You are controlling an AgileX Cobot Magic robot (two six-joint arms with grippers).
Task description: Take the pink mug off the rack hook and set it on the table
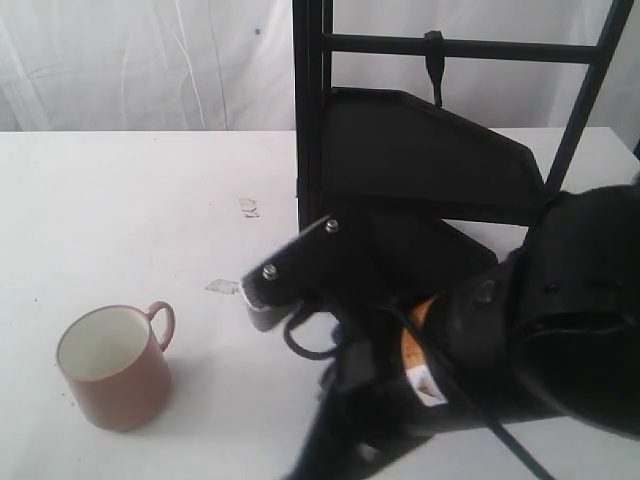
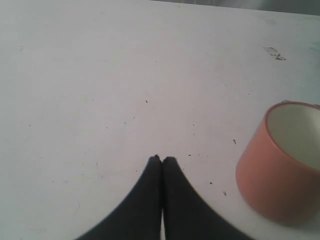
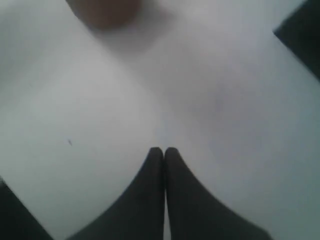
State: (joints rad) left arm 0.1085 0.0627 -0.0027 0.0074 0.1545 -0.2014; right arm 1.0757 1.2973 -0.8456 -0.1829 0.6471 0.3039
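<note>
The left gripper (image 2: 161, 159) and right gripper (image 3: 163, 150) are closed, empty; the mug (image 1: 112, 380) is set on the counter (image 1: 130, 200); nothing more seems needed.

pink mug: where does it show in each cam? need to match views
Exterior: pink mug stands upright on the table, lower left.
Left wrist: pink mug sits beside the shut left gripper, partly cut off by the frame edge.
Right wrist: only a blurred pinkish patch at the frame edge, beyond the shut right gripper; probably the pink mug.
Shared landmark: the white table surface.
</note>
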